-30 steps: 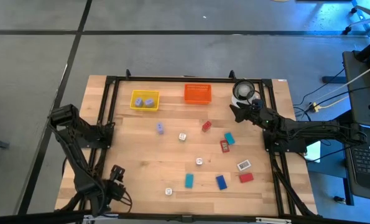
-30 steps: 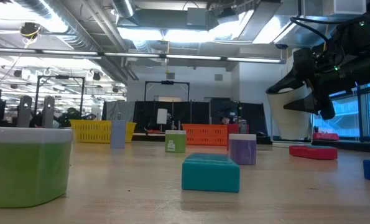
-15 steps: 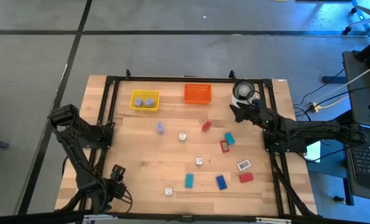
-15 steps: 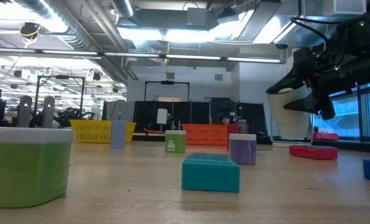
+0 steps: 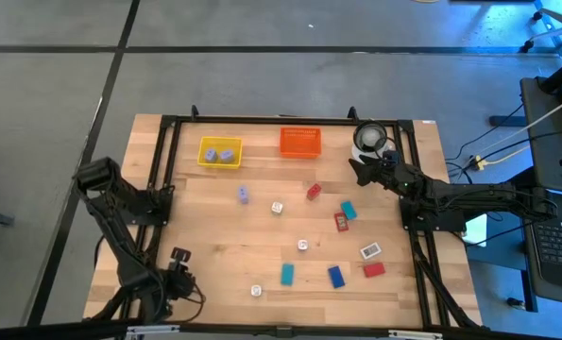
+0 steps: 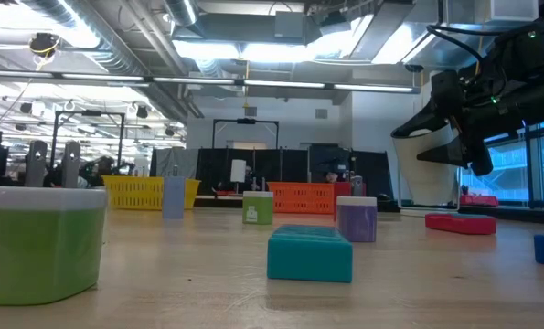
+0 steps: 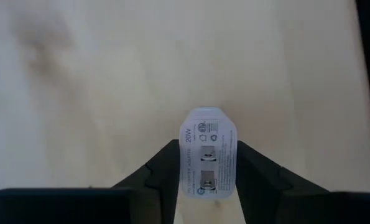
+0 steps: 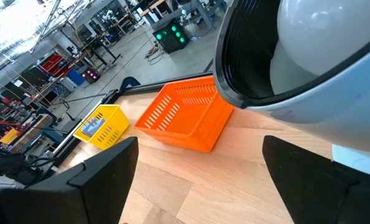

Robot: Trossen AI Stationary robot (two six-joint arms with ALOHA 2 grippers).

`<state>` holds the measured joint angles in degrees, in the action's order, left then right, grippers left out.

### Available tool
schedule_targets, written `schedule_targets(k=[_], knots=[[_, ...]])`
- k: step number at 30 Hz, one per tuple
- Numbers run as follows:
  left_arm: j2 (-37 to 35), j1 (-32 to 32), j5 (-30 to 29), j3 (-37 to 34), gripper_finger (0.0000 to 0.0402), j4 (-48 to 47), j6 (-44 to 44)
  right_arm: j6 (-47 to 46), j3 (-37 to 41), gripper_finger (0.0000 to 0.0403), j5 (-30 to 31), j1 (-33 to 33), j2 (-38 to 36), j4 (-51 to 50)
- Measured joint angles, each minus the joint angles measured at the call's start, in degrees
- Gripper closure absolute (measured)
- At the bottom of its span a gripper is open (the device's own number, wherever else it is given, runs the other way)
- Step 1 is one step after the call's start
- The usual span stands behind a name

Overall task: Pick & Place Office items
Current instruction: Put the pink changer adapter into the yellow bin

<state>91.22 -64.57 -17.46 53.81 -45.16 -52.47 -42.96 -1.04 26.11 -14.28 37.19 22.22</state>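
White charger (image 7: 209, 153) clamped in left claw (image 7: 206, 180); bare wood (image 7: 110, 93) around.

A wide workshop hall lies beyond the wooden table (image 5: 214, 236): grey floor (image 5: 262, 76) crossed by dark seams, strip lights (image 6: 244, 50) and ducts (image 6: 116, 37) on the ceiling, a blue-lit window (image 6: 528, 164) at one side, benches and racks (image 8: 54, 68) farther off.
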Motion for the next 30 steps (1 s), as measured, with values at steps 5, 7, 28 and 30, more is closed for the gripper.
schedule_targets(k=[5, 7, 28, 30], knots=[[-4.14, 2.44, -16.55, 1.85, 0.0279, -3.91, 0.88, 0.00, 0.00, 0.0056, -0.02, 0.01, 0.00, 0.00], [-7.00, 4.20, -25.81, 2.25, 0.0277, -4.32, 3.33, 0.00, 0.00, 0.0056, -0.02, 0.02, 0.00, 0.00], [-32.43, 42.93, -34.64, 2.39, 0.0278, 48.52, 51.89, 0.00, 0.00, 0.0056, -0.04, 0.01, 0.00, 0.00], [-31.84, 46.33, -35.03, 2.39, 0.0277, 48.92, 52.61, 0.00, 0.00, 0.0056, -0.04, 0.02, 0.00, 0.00]])
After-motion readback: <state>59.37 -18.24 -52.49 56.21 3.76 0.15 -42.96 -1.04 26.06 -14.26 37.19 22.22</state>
